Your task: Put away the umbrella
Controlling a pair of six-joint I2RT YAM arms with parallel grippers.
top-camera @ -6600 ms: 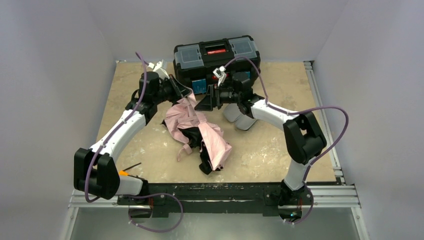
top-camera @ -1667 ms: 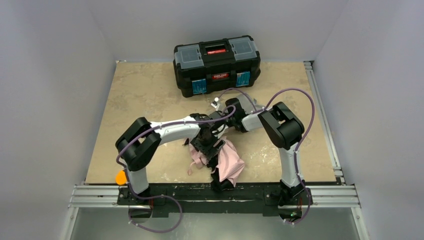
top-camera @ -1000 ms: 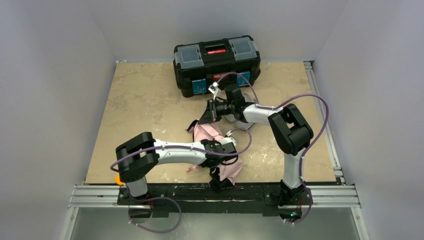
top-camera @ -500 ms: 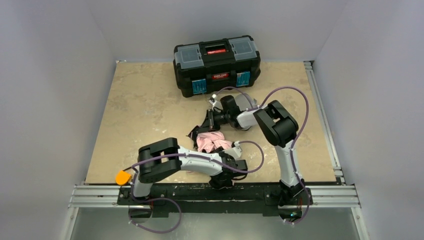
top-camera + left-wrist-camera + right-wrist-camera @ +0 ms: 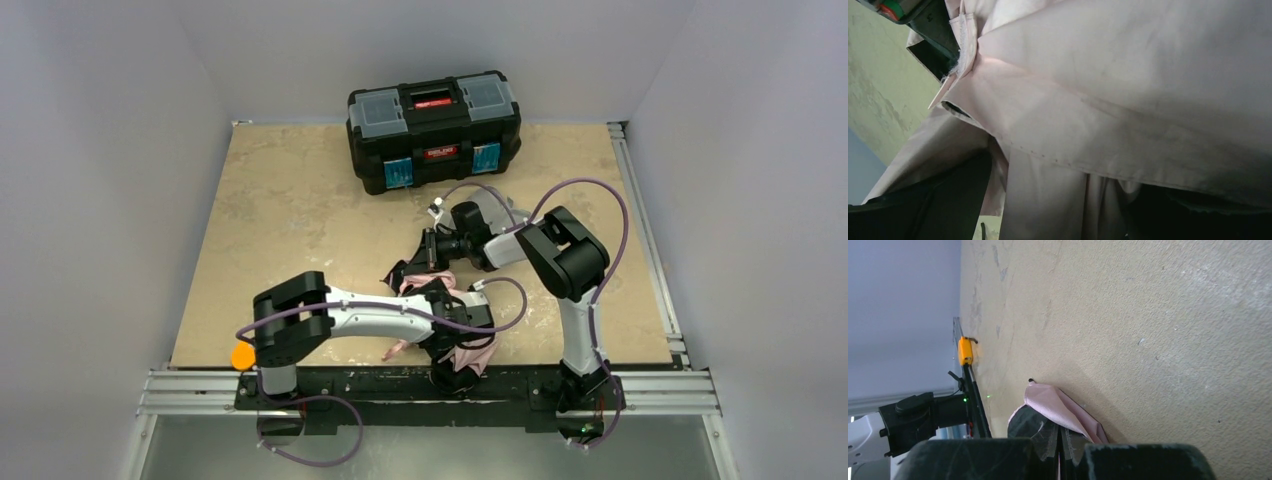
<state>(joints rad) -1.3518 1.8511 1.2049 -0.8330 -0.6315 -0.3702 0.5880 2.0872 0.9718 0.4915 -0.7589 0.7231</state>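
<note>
Now the whole scene has drawn in toward the near edge of the surface (image 5: 300, 200). A few seconds back the umbrella (image 5: 418, 286) lay spread across the middle, with both arms up by the black toolbox (image 5: 433, 120) at the far edge. It has since been gathered into a crumpled pink-and-black bundle at the middle of the near edge. Within the last half second the left arm has swung its elbow back toward the near left corner, and its wrist has come over the middle of the bundle. The toolbox has not moved and its lid is closed. By my reading the task is in its folding stage: the canopy is bunched but not rolled or strapped, and nothing has been stowed.

The left end effector (image 5: 455, 338) lies pressed into the fabric. Its wrist view is filled with pink cloth and a strap tab (image 5: 960, 50), and both fingers show at the bottom corners. It stands wide open and grips nothing. The right end effector (image 5: 432, 262) sits at the far side of the bundle with its fingers fully closed, pinching a fold of the pink canopy just above the surface.
</note>
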